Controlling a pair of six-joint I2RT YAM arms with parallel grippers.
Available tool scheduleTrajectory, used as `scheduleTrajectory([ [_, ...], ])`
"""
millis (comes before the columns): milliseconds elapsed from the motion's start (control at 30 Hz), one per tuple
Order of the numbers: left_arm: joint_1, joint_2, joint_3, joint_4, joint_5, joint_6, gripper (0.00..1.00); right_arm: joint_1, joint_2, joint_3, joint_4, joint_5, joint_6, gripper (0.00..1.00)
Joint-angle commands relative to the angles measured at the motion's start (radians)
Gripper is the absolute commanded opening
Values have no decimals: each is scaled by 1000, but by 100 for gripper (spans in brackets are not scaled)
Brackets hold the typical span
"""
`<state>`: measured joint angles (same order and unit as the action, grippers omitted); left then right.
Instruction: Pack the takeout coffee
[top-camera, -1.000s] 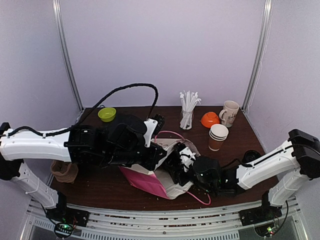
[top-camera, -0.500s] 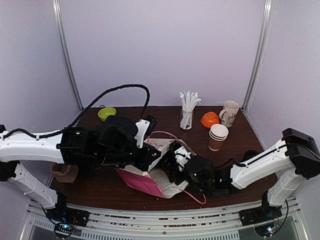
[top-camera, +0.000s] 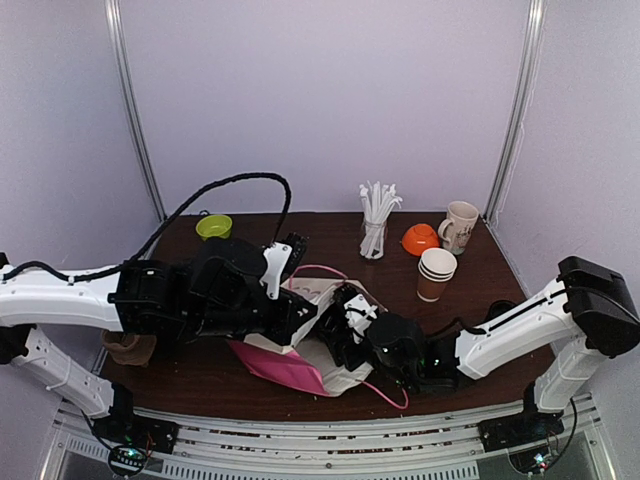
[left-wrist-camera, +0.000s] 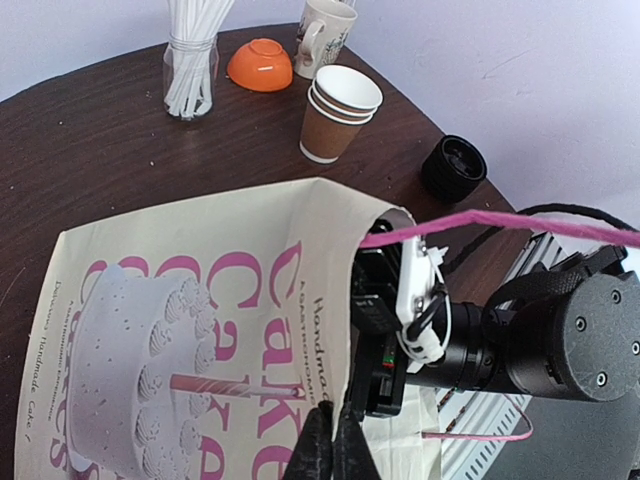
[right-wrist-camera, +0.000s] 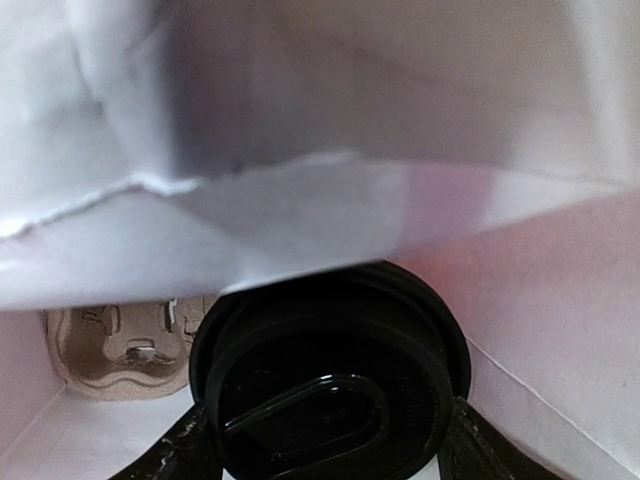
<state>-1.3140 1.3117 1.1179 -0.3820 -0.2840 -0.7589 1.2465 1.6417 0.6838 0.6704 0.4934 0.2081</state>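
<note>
white arms (top-camera: 60, 298), black joints (top-camera: 215, 292), black cables (top-camera: 230, 184)

Both my arms slid left across the table.
My right gripper (top-camera: 352, 322), closed around the takeout coffee (right-wrist-camera: 330, 400), travelled further left at the mouth of the paper bag (left-wrist-camera: 200, 290). My left gripper (left-wrist-camera: 335, 445), pinching the bag's edge, drew back left.

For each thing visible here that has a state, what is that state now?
paper bag: lying on its side, mouth open
takeout coffee: lidded, inside the bag
right gripper: shut on the takeout coffee
left gripper: shut on the bag's edge
cup stack: upright, without lid
orange bowl: upside down
mug: upright
green bowl: upright
</note>
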Motion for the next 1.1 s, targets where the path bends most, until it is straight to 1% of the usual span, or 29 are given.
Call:
scheduleTrajectory([
  [0, -5, 9, 32, 23, 59, 3, 0, -7, -14, 15, -15, 34, 16, 58],
  [100, -5, 38, 74, 30, 92, 29, 1, -7, -35, 25, -45, 18, 10, 58],
  [167, -5, 52, 92, 40, 121, 45, 3, -7, -33, 37, -69, 4, 7, 58],
  [333, -5, 53, 92, 47, 156, 65, 15, -8, -8, 57, -97, -11, 19, 58],
  [400, -5, 39, 81, 48, 160, 64, 24, -8, 3, 62, -98, -16, 28, 58],
  [600, -4, -2, 65, 42, 166, 66, 63, -9, 21, 87, -114, -26, 40, 58],
  [633, -5, -8, 64, 38, 167, 67, 68, -9, 21, 91, -120, -28, 39, 58],
  [767, -5, -40, 67, 8, 158, 70, 80, -9, 15, 108, -144, -29, 34, 58],
  [800, -5, -48, 68, -1, 154, 69, 87, -9, 15, 112, -150, -28, 34, 58],
  [833, -5, -57, 71, -13, 147, 71, 96, -9, 15, 113, -156, -29, 34, 58],
  [867, -5, -63, 76, -27, 141, 73, 98, -9, 16, 117, -160, -30, 34, 58],
  [1067, -5, -116, 107, -103, 96, 92, 98, -9, 25, 136, -176, -31, 39, 58],
])
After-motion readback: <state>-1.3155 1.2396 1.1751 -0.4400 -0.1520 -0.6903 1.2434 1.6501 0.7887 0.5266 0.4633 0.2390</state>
